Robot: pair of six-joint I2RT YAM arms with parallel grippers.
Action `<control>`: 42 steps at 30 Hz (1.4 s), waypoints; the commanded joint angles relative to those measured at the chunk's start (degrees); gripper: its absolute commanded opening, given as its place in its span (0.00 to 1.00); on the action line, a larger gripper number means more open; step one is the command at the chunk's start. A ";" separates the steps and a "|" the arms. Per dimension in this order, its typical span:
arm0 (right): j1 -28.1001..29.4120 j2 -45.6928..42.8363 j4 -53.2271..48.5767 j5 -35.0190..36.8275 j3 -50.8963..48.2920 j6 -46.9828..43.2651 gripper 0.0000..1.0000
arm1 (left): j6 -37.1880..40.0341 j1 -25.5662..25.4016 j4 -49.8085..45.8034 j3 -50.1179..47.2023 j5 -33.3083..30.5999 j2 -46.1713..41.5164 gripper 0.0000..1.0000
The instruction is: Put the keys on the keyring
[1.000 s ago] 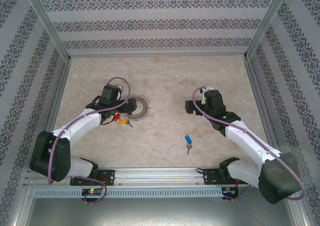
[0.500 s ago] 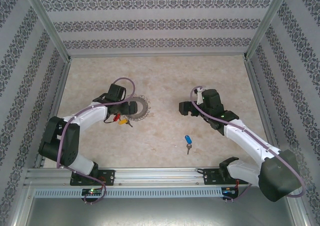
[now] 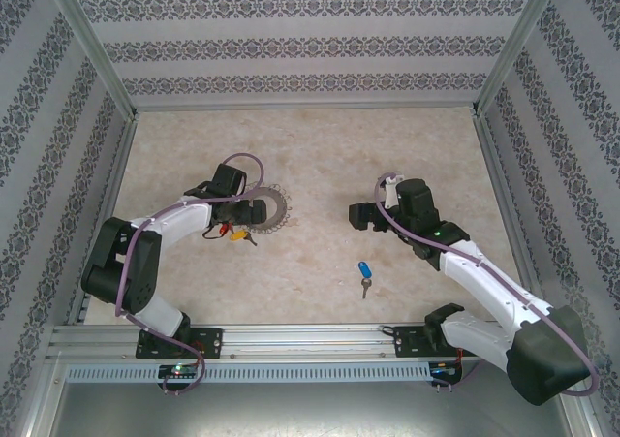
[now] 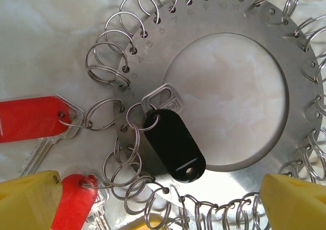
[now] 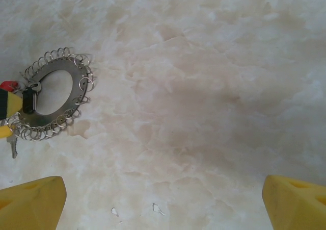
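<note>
The keyring [image 4: 285, 61], a flat grey disc with a wide hole and wire loops round its rim, lies right under my left gripper [image 4: 160, 204]. That gripper is open, its yellow fingertips [image 4: 28, 199] straddling the ring's near edge. A black-capped key [image 4: 173, 143] and a red-capped key [image 4: 30, 119] hang on loops; a second red cap [image 4: 74, 202] lies by the left fingertip. From above, the left gripper [image 3: 254, 209] covers the keyring [image 3: 279, 204], with red and yellow keys [image 3: 228, 230] beside it. A blue-capped key [image 3: 364, 271] lies loose on the table. My right gripper [image 3: 360, 214] hovers open over bare table.
The marble-patterned table [image 3: 320, 146] is walled by patterned panels on three sides. In the right wrist view the keyring [image 5: 79, 90] lies far left, and small white flecks [image 5: 155, 207] mark the table between the fingertips [image 5: 30, 199].
The left arm has come down while its gripper stays over the keyring. The right gripper has drifted slightly left and toward the near edge.
</note>
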 commanded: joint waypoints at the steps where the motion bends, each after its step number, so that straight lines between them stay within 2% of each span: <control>1: 0.42 -0.80 1.36 -1.40 -0.67 -0.25 0.98 | -1.98 -0.49 -0.18 -0.81 0.38 0.49 1.00; 10: 0.33 -1.60 0.46 -0.88 -0.72 -0.93 0.98 | -4.56 -2.64 2.76 -2.40 4.74 -0.06 0.87; 16: -0.08 -1.94 0.59 -0.62 -1.27 -0.82 0.98 | -6.23 -5.05 3.05 -3.89 5.46 -2.33 0.81; 31: -1.33 -2.34 -0.28 -1.14 -1.27 -1.43 0.98 | -12.10 -10.74 8.47 -7.62 8.21 -3.54 0.78; 35: -1.42 -3.18 -0.95 -0.93 -1.18 -1.61 0.98 | -11.46 -11.27 5.56 -6.97 5.80 -6.28 0.75; 42: -1.47 -2.05 -0.15 -1.45 -1.71 -1.44 0.98 | -7.65 -11.11 -2.83 -4.71 -3.39 -10.19 0.53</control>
